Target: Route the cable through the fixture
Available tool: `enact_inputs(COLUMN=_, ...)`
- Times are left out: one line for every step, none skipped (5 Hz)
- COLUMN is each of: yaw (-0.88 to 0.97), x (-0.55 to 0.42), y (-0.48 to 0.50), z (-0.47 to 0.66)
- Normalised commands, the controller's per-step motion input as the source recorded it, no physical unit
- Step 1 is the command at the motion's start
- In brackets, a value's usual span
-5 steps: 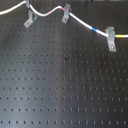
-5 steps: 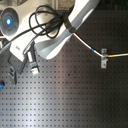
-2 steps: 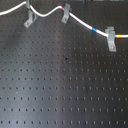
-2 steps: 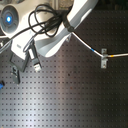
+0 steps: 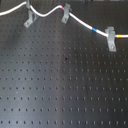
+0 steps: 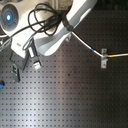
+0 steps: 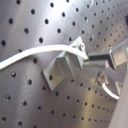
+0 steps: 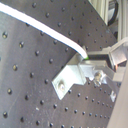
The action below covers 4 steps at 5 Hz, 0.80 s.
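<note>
The white cable (image 5: 80, 21) runs across the board's far side, with a red-orange band (image 5: 61, 8) and a blue band (image 5: 96, 30). At the first exterior view's left it lies over the forked top of the fixture (image 5: 30, 19), a small slanted light-grey clip. Both wrist views show the fixture (image 7: 62, 67) (image 8: 75, 75) close up, with the cable (image 7: 35, 52) (image 8: 50, 32) crossing its top. My gripper (image 7: 90, 56) (image 8: 90, 59) sits right beside the fork, shut on the cable. In the second exterior view the gripper (image 6: 31, 56) hangs low at the left.
A darker upright clip (image 5: 65, 14) and a larger clip with a whitish top (image 5: 111, 39) (image 6: 104, 57) also carry the cable. The black perforated board (image 5: 65, 85) spreads toward the near side. The white arm and its black hoses (image 6: 50, 25) fill the second exterior view's upper left.
</note>
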Motion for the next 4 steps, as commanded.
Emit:
enact_inputs(yaw=0.03, x=-0.069, y=-0.106, z=0.11)
enact_inputs(yaw=0.11, x=0.003, y=-0.001, z=0.11)
enact_inputs(yaw=0.38, x=0.144, y=0.221, z=0.16)
enact_inputs(yaw=0.48, x=0.113, y=0.167, z=0.21)
